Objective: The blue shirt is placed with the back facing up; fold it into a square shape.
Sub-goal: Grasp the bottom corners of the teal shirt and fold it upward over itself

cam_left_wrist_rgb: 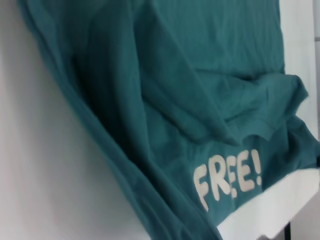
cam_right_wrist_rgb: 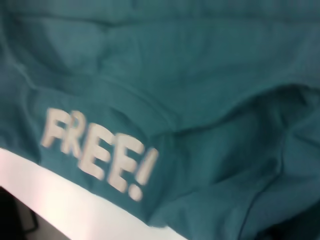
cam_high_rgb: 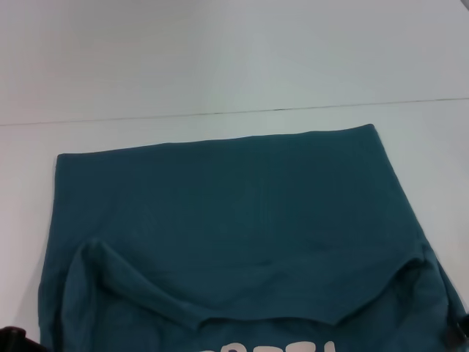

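The blue shirt (cam_high_rgb: 234,213) lies spread on the white table (cam_high_rgb: 220,59), its far edge running straight across. Its near part is folded over, leaving a curved flap edge (cam_high_rgb: 242,317) with bunched cloth at both near corners. Below that flap, cream "FREE!" lettering (cam_high_rgb: 267,346) peeks out at the near edge. The lettering (cam_left_wrist_rgb: 227,177) shows whole in the left wrist view, and also in the right wrist view (cam_right_wrist_rgb: 100,150). A dark bit of my left arm (cam_high_rgb: 9,339) sits at the shirt's near left corner, and a dark bit of my right arm (cam_high_rgb: 460,334) at its near right corner.
White tabletop stretches beyond the shirt's far edge, crossed by a thin seam line (cam_high_rgb: 293,108). A narrow strip of table (cam_right_wrist_rgb: 60,195) lies between the lettering and the table's near edge, with dark floor beyond it.
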`<state>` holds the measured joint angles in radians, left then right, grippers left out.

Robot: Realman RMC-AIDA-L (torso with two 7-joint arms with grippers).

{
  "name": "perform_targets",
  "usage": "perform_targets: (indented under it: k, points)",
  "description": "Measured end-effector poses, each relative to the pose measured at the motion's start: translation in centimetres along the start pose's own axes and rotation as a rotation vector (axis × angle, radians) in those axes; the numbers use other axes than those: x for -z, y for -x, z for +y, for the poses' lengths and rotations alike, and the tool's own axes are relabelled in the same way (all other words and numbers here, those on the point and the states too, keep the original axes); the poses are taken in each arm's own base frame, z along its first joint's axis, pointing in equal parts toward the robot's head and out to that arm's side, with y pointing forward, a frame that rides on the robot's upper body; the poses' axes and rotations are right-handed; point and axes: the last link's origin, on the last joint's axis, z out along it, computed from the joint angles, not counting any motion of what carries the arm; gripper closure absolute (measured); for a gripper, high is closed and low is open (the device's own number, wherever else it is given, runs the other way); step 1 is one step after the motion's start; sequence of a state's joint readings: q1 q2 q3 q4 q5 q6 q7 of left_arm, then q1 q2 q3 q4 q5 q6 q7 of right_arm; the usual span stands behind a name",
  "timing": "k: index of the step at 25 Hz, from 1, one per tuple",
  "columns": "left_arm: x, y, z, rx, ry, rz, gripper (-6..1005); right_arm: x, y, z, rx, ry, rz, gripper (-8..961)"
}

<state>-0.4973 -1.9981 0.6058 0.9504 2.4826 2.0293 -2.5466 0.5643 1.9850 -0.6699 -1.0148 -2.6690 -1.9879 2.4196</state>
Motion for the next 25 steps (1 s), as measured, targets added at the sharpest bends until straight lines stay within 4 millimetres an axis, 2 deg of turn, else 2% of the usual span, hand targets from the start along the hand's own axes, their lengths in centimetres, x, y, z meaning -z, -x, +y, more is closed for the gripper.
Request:
perform_targets:
  k: [6, 10, 13, 25]
  points:
    - [1.0, 0.0, 0.3, -0.037, 0.002, -0.020, 961, 0.9, -0.3, -0.2, 0.025, 0.164, -0.038, 873]
    - [2.4, -1.1, 0.3, -0.058, -0.004, 0.057, 962, 2.7, 0.5, -0.6, 0.035, 0.203, -0.147, 868]
    - [3.3, -2.6, 0.6, -0.074, -0.017, 0.135, 962, 3.8, 1.8, -0.7, 0.041, 0.186, -0.228, 865]
    - [4.3, -8.6, 1.3, -0.058, -0.078, 0.382, 961, 6.2, 6.4, -1.5, 0.027, 0.086, -0.485, 853]
